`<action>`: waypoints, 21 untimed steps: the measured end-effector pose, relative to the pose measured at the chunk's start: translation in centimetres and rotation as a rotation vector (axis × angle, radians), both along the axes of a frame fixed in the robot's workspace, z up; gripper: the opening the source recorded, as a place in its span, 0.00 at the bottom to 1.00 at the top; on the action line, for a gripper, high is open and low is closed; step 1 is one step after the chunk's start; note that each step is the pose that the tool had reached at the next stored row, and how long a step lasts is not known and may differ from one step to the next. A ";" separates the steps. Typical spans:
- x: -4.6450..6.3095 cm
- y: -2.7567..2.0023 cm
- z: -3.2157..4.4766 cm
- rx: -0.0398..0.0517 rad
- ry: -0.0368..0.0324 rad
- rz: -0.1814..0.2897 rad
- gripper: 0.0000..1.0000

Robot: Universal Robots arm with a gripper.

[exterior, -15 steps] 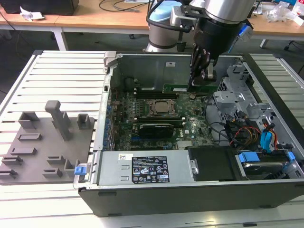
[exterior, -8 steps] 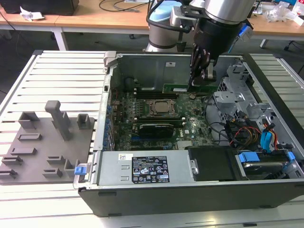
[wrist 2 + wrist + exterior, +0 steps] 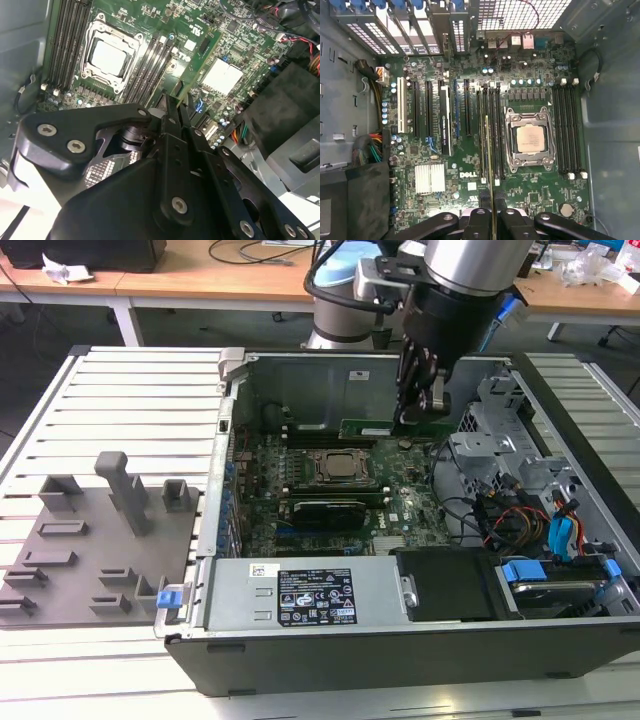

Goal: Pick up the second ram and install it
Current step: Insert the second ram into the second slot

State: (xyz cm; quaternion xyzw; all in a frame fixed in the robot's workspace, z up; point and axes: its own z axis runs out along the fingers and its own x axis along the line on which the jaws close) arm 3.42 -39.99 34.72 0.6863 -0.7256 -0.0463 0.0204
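An open computer case (image 3: 400,640) lies on its side on the slatted bench (image 3: 130,410), its big green motherboard (image 3: 530,200) facing up. The robot arm (image 3: 470,270) reaches down into the case from above. On the bench, towards the exterior view's left of the case, sits a grey tray (image 3: 80,560) with upright blocks. At the middle of the motherboard is the CPU socket (image 3: 530,139), with rows of dark memory slots (image 3: 567,130) on either side of it. The gripper (image 3: 425,405) hangs over the far part of the board, and its jaws are clamped on the second ram (image 3: 375,428), a slim green stick held on edge. In the first wrist view the second ram (image 3: 490,160) runs along the slots just beside the socket, lined up lengthwise with them; whether it touches a slot I cannot tell. In the second wrist view the stick (image 3: 197,65) stretches away from the black fingers (image 3: 175,125) above the board.
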 end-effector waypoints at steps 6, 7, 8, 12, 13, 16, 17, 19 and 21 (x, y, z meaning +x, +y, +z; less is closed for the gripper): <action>-0.1 0.00 -1.35 0.0000 0.0000 0.000 0.14; -0.1 0.00 -1.48 0.0000 0.0000 0.000 0.14; -0.1 0.00 -1.61 0.0000 0.0000 0.000 0.14; -0.3 0.00 -2.15 -0.0001 0.0000 0.000 0.14; -0.3 0.00 -2.20 -0.0001 0.0000 0.000 0.14; -0.5 0.00 -2.37 0.0000 0.0000 0.000 0.14; -0.6 0.00 -2.45 0.0000 -0.0001 0.000 0.14; -0.6 0.00 -2.54 0.0000 0.0000 0.000 0.14; -0.7 0.00 -2.65 0.0000 0.0000 0.000 0.14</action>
